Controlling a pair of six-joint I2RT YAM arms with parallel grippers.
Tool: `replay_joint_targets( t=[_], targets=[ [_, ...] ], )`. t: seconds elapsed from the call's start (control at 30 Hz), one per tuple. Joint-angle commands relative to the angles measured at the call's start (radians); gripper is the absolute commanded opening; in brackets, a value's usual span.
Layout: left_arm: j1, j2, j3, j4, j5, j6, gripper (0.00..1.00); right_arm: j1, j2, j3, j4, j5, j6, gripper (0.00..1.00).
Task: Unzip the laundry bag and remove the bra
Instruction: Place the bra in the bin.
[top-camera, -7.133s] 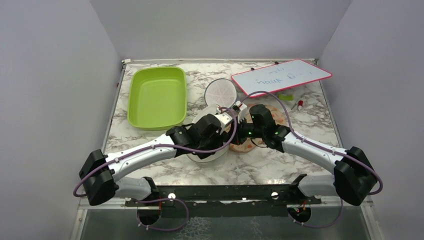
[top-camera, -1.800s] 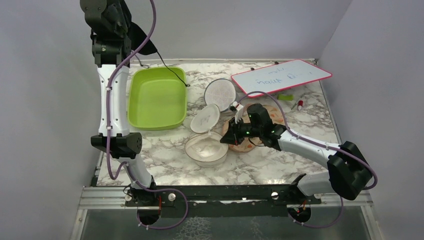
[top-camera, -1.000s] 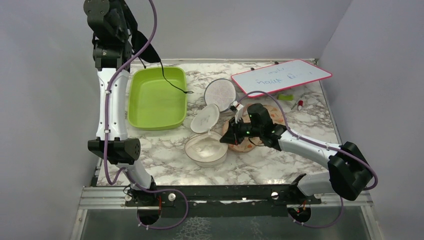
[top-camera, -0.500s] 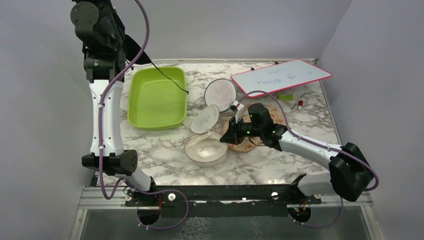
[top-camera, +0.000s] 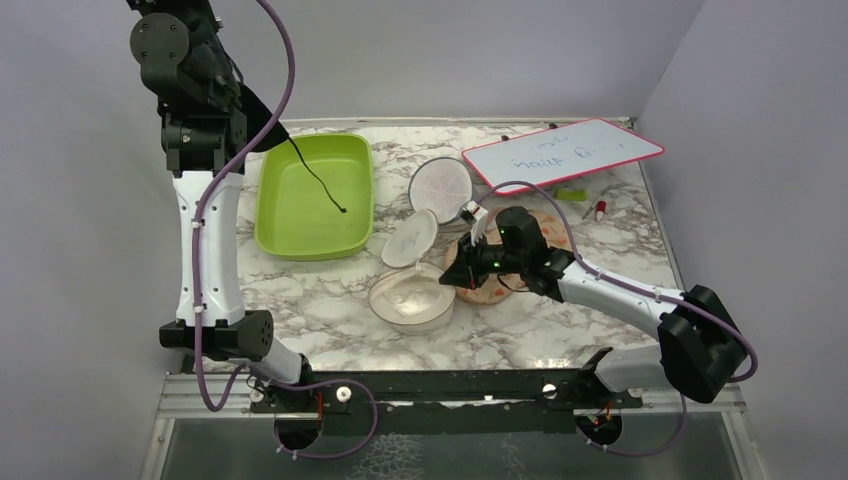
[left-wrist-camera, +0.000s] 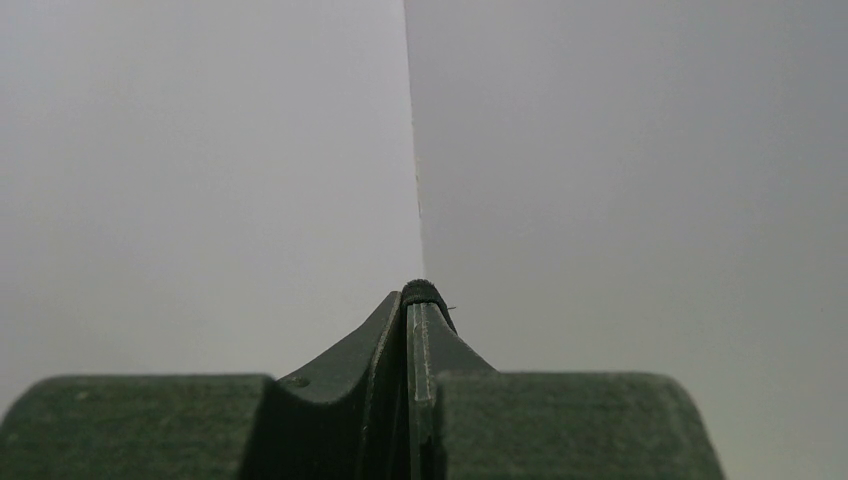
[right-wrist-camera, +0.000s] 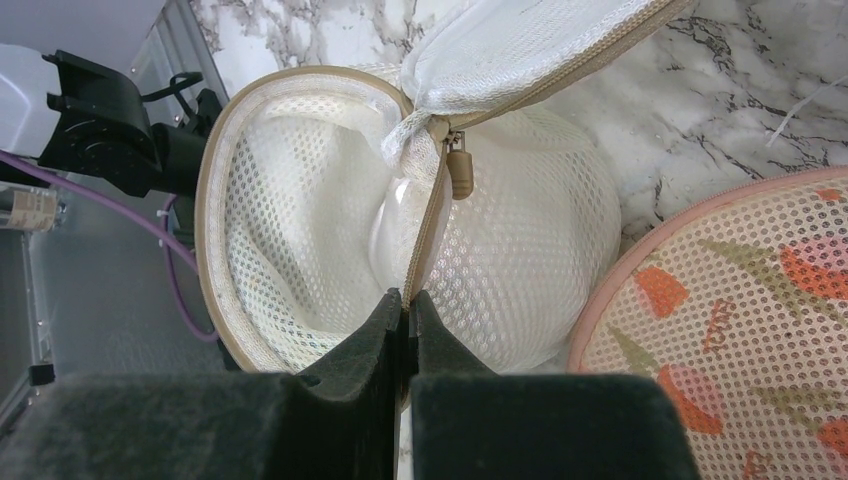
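Observation:
The laundry bag (top-camera: 412, 298) lies open on the marble table, its lid (top-camera: 412, 238) flipped up behind it. My right gripper (top-camera: 460, 270) is shut on the bag's tan rim, seen close in the right wrist view (right-wrist-camera: 406, 300), with the white mesh (right-wrist-camera: 520, 250) and the zipper pull (right-wrist-camera: 459, 172) just beyond the fingers. My left gripper (top-camera: 238, 100) is raised high at the back left, shut on the black bra (top-camera: 262, 122). A thin strap hangs down over the green tray. The left wrist view shows my left gripper (left-wrist-camera: 415, 300) shut, a sliver of black fabric (left-wrist-camera: 422, 288) at the tips, and only grey walls behind.
A green tray (top-camera: 275, 215) sits at the back left. A plain white mesh pod (top-camera: 440, 182) stands behind the bag. An orange floral pouch (right-wrist-camera: 740, 300) lies right of the bag under my right arm. A whiteboard (top-camera: 560, 152) and a marker (top-camera: 600, 210) are at the back right.
The left arm rose from the bag with the bra and has swung further left; the strap's end now hangs over the tray's middle. The right gripper has stayed on the rim.

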Motion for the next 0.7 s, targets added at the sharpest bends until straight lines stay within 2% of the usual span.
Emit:
replay_joint_targets(
  t=[0.0, 0.17, 0.4, 0.67],
  targets=[
    [0.008, -0.01, -0.076, 0.036, 0.014, 0.007, 0.0, 0.005, -0.013, -0.011, 0.037, -0.025, 0.004, 0.01],
    [0.007, -0.015, -0.135, 0.008, 0.075, -0.039, 0.0, 0.005, -0.037, -0.018, 0.02, -0.013, -0.005, 0.01],
    [0.005, -0.015, -0.282, -0.12, 0.294, -0.221, 0.0, 0.005, -0.014, -0.01, 0.023, -0.024, -0.009, 0.01],
    [0.003, -0.054, -0.529, -0.131, 0.33, -0.346, 0.0, 0.005, -0.017, -0.014, 0.025, -0.026, -0.012, 0.01]
  ],
)
